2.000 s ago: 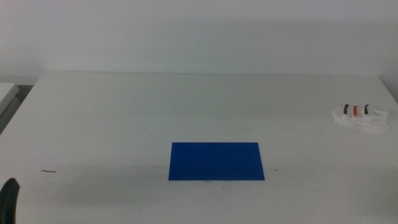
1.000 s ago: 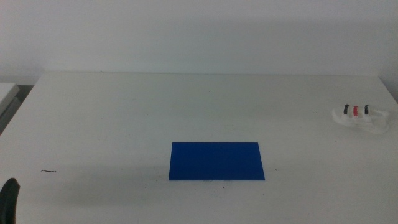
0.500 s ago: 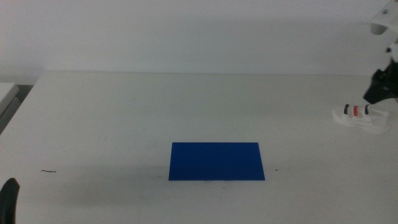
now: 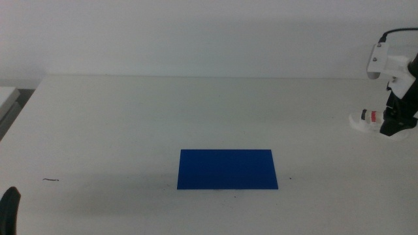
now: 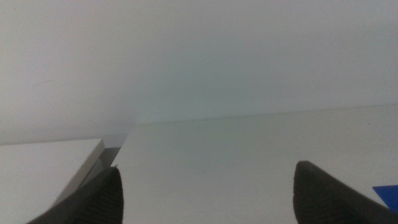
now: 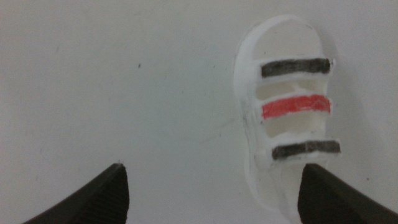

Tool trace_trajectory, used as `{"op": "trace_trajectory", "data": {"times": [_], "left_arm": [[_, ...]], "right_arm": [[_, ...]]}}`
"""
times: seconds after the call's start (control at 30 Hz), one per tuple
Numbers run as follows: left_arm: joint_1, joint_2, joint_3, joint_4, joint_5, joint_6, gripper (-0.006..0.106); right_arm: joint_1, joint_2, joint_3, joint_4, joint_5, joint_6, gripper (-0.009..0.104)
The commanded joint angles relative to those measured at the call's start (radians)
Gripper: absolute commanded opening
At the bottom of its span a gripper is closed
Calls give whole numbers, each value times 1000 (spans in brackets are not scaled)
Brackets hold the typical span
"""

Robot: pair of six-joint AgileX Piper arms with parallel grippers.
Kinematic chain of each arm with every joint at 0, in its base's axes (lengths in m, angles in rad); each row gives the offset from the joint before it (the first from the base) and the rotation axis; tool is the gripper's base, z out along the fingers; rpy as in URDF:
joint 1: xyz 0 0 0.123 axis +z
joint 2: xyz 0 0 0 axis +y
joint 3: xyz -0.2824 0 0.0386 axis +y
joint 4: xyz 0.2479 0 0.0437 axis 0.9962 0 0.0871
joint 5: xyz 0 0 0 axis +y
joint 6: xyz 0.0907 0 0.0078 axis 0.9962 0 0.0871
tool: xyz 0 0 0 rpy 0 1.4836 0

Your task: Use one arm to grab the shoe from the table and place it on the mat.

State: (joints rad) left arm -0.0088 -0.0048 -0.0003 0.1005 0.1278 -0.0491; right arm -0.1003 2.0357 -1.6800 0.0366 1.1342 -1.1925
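The white sandal (image 4: 366, 121) with two dark straps and one red strap lies on the white table (image 4: 196, 111) at the far right. The right arm comes in from the right and its gripper (image 4: 395, 124) hangs over the sandal, hiding part of it. In the right wrist view the sandal (image 6: 286, 143) lies below and a little to one side of the open jaws, nothing between them. The deep-blue mat (image 4: 227, 169) lies flat in the front middle, far from the sandal. The left gripper (image 4: 9, 207) waits at the bottom-left edge, jaws open in its wrist view.
A small dark speck (image 4: 51, 179) lies on the table at the front left. A blue corner of the mat (image 5: 388, 194) shows in the left wrist view. A pale surface (image 4: 8, 98) stands beyond the table's left edge.
The right arm has come in from the right and dropped down over the sandal, which it now partly hides. The sandal, the mat and the left gripper have not moved.
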Motion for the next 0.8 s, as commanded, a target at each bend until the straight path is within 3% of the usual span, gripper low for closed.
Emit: {"op": "trace_trajectory", "data": {"times": [0.0,0.63,0.7,0.77], "left_arm": [[0,5,0,-4,-12,-1,94],[0,5,0,-4,-12,-1,94],[0,5,0,-4,-12,-1,94],[0,5,0,-4,-12,-1,94]], "right_arm": [[-10,9,-17,16,-12,47,87],[-53,185,-146,-6,-112,25,87],[-53,214,-146,-6,-121,22,83],[-55,234,-146,-6,-129,19,73]]}}
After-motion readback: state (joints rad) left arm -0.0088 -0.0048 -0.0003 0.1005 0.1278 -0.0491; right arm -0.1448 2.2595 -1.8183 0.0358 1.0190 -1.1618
